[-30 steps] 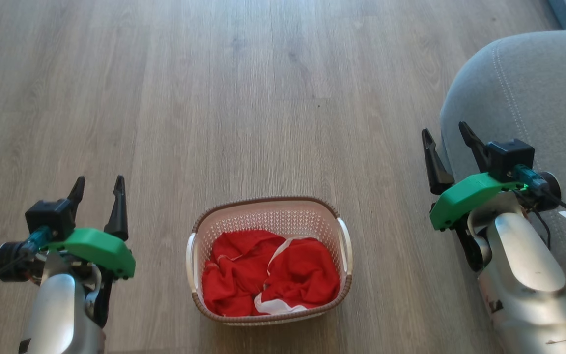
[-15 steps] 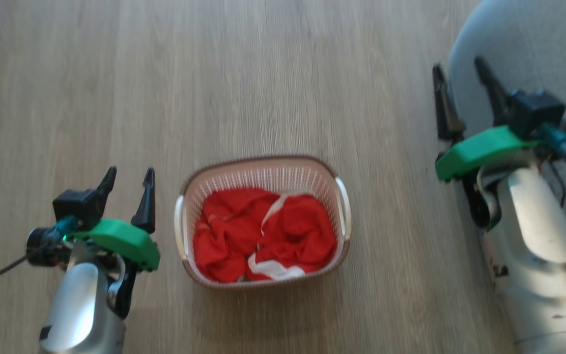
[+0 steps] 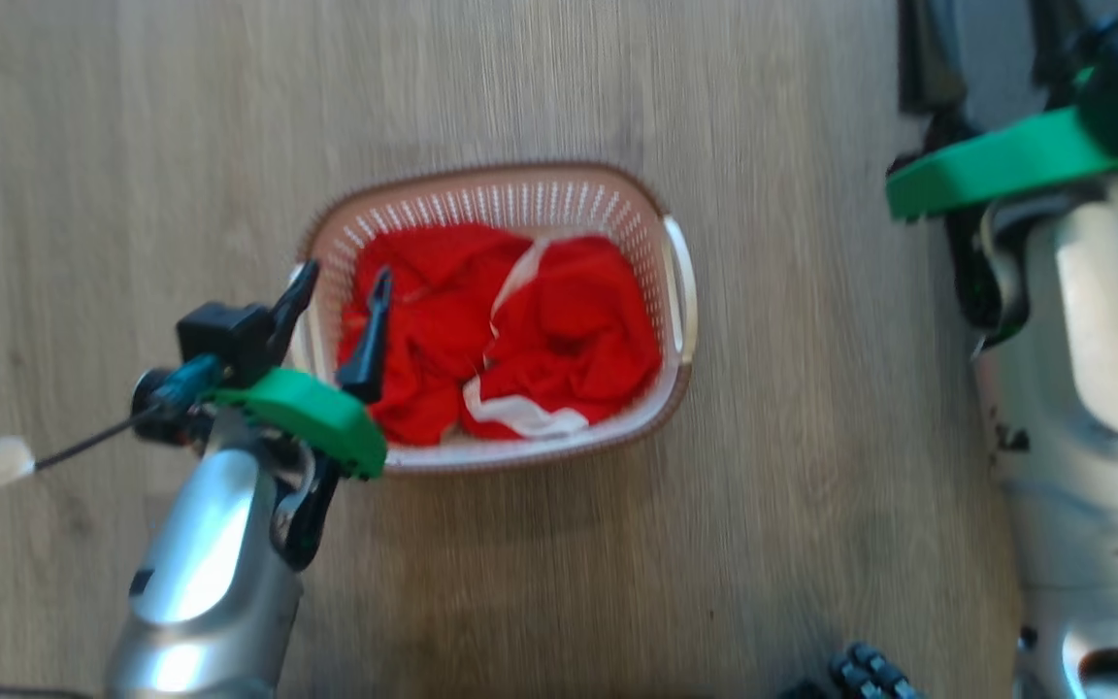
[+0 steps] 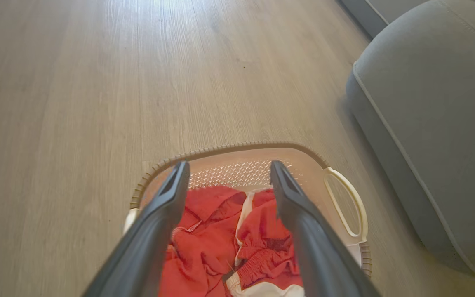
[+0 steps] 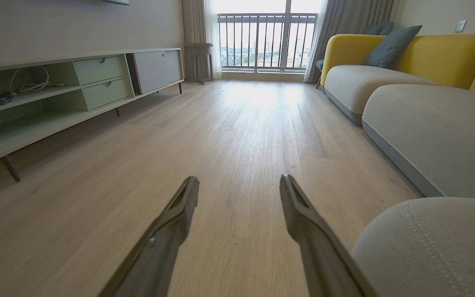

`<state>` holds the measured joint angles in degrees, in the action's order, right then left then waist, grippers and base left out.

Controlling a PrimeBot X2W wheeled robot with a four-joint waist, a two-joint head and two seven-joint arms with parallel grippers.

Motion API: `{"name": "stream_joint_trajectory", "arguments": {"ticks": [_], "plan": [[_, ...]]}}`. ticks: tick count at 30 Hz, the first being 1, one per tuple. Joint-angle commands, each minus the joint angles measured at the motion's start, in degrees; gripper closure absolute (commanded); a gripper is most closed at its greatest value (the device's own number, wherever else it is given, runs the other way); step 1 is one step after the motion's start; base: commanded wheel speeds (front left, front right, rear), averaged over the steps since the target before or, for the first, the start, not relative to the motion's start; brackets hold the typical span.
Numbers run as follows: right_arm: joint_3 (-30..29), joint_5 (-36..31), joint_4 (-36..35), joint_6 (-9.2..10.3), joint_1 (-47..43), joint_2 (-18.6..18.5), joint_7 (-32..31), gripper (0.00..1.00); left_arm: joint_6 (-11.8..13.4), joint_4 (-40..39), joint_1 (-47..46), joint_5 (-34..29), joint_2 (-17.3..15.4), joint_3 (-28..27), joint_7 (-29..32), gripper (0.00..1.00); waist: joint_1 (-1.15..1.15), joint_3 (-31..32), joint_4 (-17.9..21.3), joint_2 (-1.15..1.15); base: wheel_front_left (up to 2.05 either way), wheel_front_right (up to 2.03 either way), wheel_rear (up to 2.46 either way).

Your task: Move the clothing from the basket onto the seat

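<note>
Hovering our left gripper over the left rim of the basket. The forearm comes up from the lower left, and the fingers are spread apart with nothing between them. One finger sits over the rim, the other over the clothing; we can't tell if the tips touch fabric. Our right gripper points roughly level along the floor, fingers wide apart and empty, just beside the rounded edge of the seat. In the head view its fingers are cut off at the top edge and the frame is blurred. Clothing is bunched inside the basket, red with white bands, hiding the bottom. Basket stands on the floor, apart from the seat on its right, with bare floor ahead and to its left.
</note>
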<state>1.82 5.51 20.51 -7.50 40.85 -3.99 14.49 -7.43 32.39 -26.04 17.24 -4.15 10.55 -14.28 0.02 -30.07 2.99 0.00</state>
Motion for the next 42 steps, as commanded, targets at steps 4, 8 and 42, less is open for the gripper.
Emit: {"name": "stream_joint_trajectory", "arguments": {"ticks": [4, 8, 42], "plan": [[0.25, -1.16, -4.18, 0.01, 3.66, 1.04, 0.51, 0.0, -0.06, -0.17, -3.74, 1.53, -2.34, 2.54, -0.72, 0.0, -0.02, -9.15, 1.12, 0.0, 0.0, 0.0, 0.0], [0.85, -2.11, -5.26, 0.01, 5.47, 1.08, 0.51, 0.0, -0.06, 2.26, -6.71, 1.85, -4.17, 8.26, -0.72, 0.0, -0.02, -13.19, 2.07, 0.0, 0.0, 0.0, 0.0], [4.65, 5.31, -8.57, 0.01, 4.55, 1.11, 0.51, 0.0, 5.01, 39.12, -35.95, -15.43, -4.15, 36.87, 3.78, 0.0, -0.02, -25.09, 11.46, 0.0, 0.0, 0.0, 0.0]]}}
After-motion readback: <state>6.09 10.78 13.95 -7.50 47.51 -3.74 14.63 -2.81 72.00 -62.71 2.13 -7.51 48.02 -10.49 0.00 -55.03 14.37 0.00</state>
